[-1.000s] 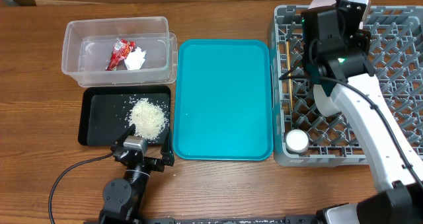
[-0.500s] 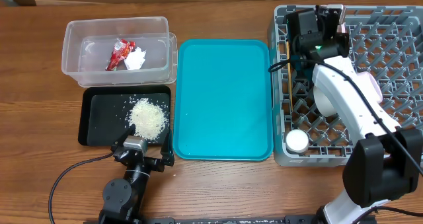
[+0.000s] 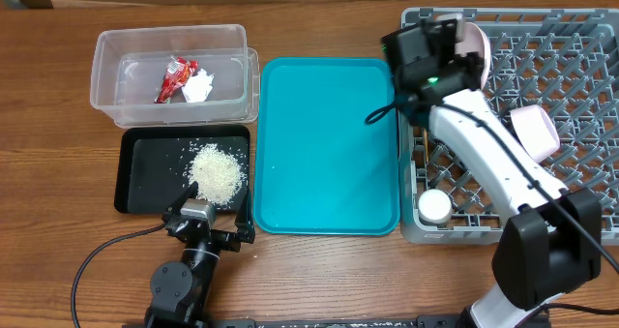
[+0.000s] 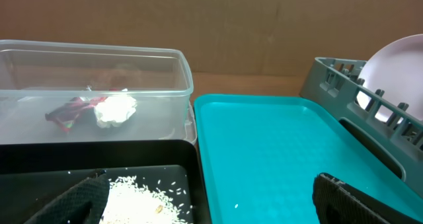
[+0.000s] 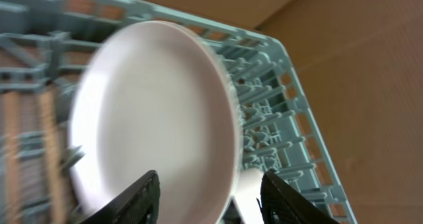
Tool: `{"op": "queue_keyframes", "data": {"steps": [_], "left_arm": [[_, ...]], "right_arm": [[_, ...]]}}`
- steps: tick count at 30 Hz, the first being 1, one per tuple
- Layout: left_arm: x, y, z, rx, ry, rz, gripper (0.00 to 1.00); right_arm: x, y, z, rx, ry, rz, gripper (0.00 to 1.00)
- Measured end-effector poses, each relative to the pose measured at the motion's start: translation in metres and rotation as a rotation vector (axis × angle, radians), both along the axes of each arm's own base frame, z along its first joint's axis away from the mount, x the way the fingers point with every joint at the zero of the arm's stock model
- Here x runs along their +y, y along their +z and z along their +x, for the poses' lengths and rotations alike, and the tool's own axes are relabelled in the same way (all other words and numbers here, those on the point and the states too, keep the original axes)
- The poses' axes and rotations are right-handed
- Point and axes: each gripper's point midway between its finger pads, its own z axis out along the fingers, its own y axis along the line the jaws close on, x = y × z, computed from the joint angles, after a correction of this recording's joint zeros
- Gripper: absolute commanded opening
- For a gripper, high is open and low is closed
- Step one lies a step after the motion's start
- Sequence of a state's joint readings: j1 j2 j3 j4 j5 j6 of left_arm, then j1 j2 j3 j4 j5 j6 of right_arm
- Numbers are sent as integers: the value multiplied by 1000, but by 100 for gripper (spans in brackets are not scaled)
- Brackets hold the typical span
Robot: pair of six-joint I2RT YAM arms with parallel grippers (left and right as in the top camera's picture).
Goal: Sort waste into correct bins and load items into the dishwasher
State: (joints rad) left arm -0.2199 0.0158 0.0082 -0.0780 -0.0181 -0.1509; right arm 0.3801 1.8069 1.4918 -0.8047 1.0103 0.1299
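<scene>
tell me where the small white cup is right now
Overhead, the small white cup sits in the near-left corner of the grey dish rack, just right of the teal tray.

Upright plate just ahead of right pincer, rack pegs around

At the left, a tub holding a wrapper and tissue is set behind a shallow tray bearing rice. A large tray is placed between them and the dish rack.
</scene>
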Motion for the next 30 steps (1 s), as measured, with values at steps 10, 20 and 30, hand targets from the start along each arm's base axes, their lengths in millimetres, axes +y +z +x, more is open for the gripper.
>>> {"op": "queue_keyframes", "data": {"steps": [10,20,30], "left_arm": [[0,0,0,0,0,0,100],[0,0,0,0,0,0,100],[0,0,0,0,0,0,100]], "right_arm": [[74,57,-64,-61,217,312,56],[126,182,-188,-237,693,875,100],[104,186,-248,-179,778,956,100]]}}
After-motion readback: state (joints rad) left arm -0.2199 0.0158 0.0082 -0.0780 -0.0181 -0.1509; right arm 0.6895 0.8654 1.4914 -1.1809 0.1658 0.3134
